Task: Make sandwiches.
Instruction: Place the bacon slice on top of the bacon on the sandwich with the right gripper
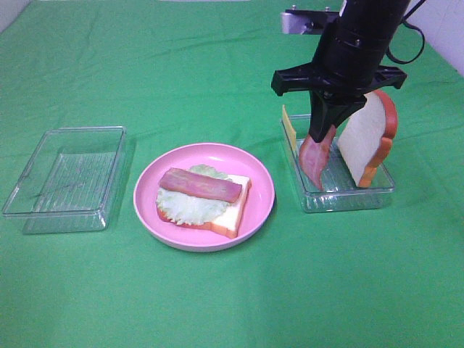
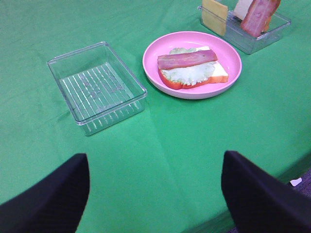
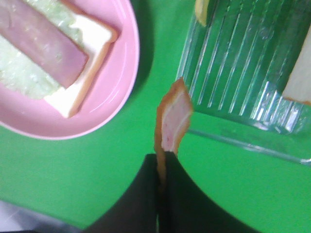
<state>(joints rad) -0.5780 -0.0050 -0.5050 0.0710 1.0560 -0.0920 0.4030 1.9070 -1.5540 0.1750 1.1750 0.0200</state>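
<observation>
A partial sandwich (image 1: pixel 206 197) lies on the pink plate (image 1: pixel 262 204): a white bread slice, lettuce (image 1: pixel 183 206), and a bacon strip (image 1: pixel 200 185) on top. My right gripper (image 1: pixel 324 132) is shut on a second bacon strip (image 1: pixel 316 161), which hangs over the left part of the clear tray (image 1: pixel 349 200). The right wrist view shows the right gripper (image 3: pixel 163 165) pinching that strip (image 3: pixel 172 121) beside the plate. In the tray a bread slice (image 1: pixel 370 138) and a cheese slice (image 1: pixel 289 127) stand upright. My left gripper (image 2: pixel 154 162) is open and empty, high over the cloth.
An empty clear tray (image 1: pixel 69 177) sits left of the plate; it also shows in the left wrist view (image 2: pixel 97 87). Green cloth covers the table. The table's front edge shows near the left gripper's fingers (image 2: pixel 252 194).
</observation>
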